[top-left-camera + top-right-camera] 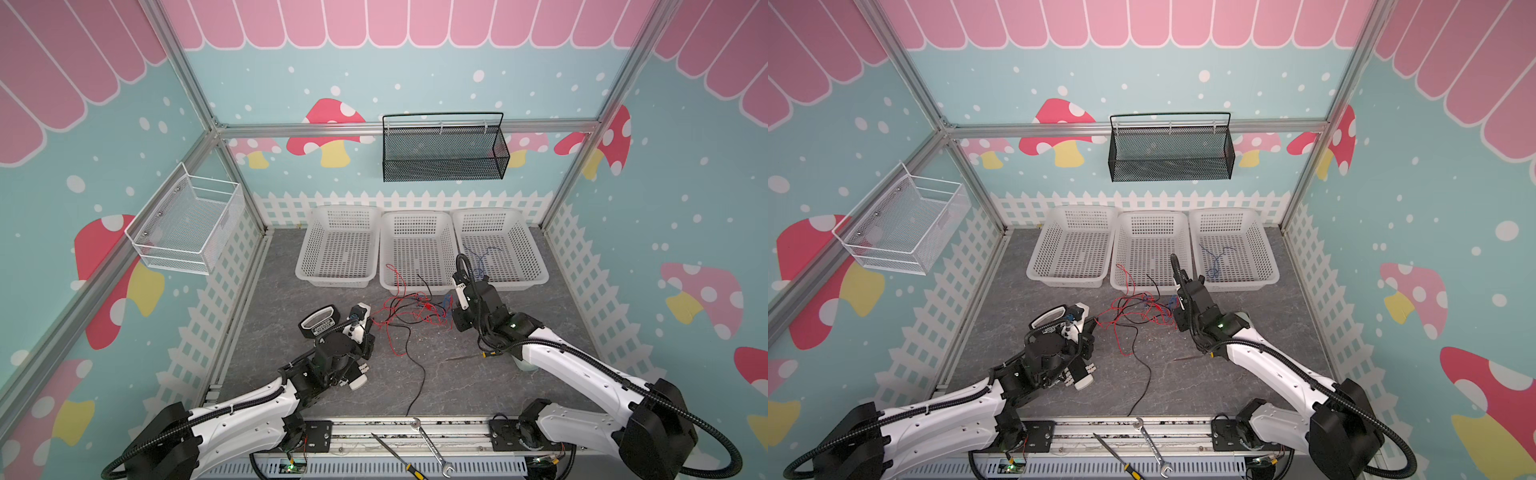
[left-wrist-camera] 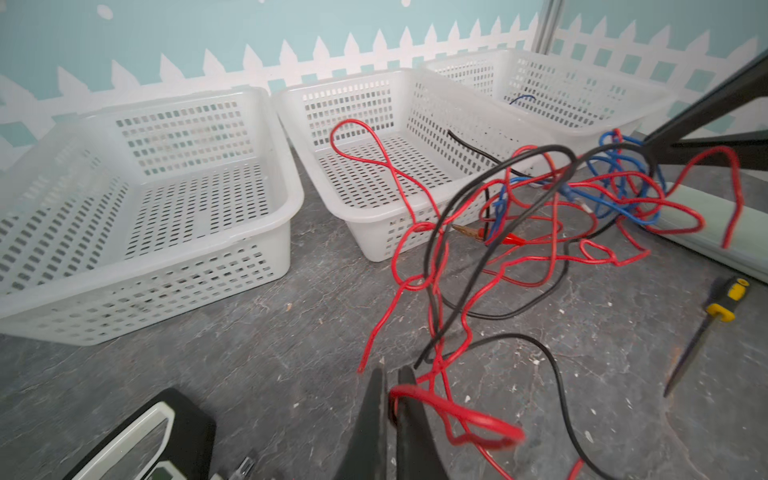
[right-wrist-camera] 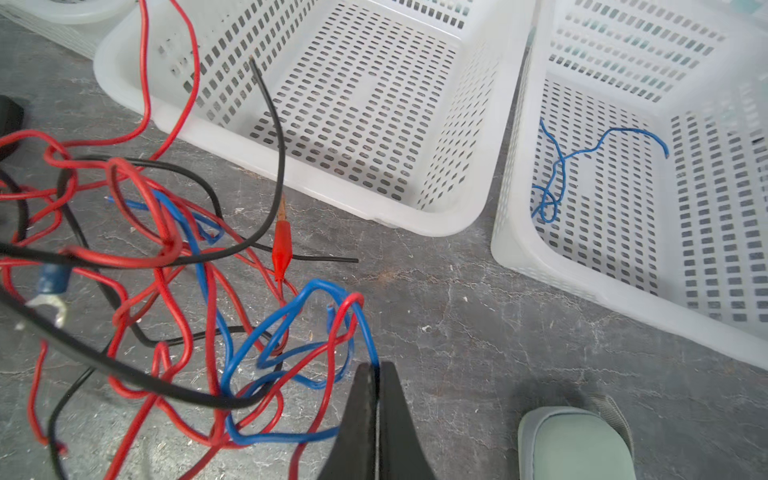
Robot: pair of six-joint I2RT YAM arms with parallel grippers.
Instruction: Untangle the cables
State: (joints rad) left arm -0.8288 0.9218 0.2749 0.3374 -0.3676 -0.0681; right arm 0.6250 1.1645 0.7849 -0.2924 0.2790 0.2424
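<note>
Tangled cables [image 1: 409, 309] are gripped from both sides on the grey tabletop [image 1: 478, 386].

A row of three white baskets [image 1: 307, 257] is set along the back, and the red, black and blue tangle is spread just in front of the middle basket [image 1: 388, 253], between the two grippers, with a red loop and a black end leaned over its front rim. A separate blue strand [image 3: 582, 153] is laid inside the right basket [image 1: 534, 257]. The left gripper [image 2: 390, 376] is clamped on a red cable [image 2: 478, 415] at the tangle's left edge, and the right gripper [image 3: 377, 368] is clenched on a blue cable [image 3: 322, 284] at its right edge. A yellow-and-black screwdriver [image 2: 725, 301] is laid on the tabletop to the right of the tangle, and a small red clip [image 3: 281, 249] is caught among the wires.
</note>
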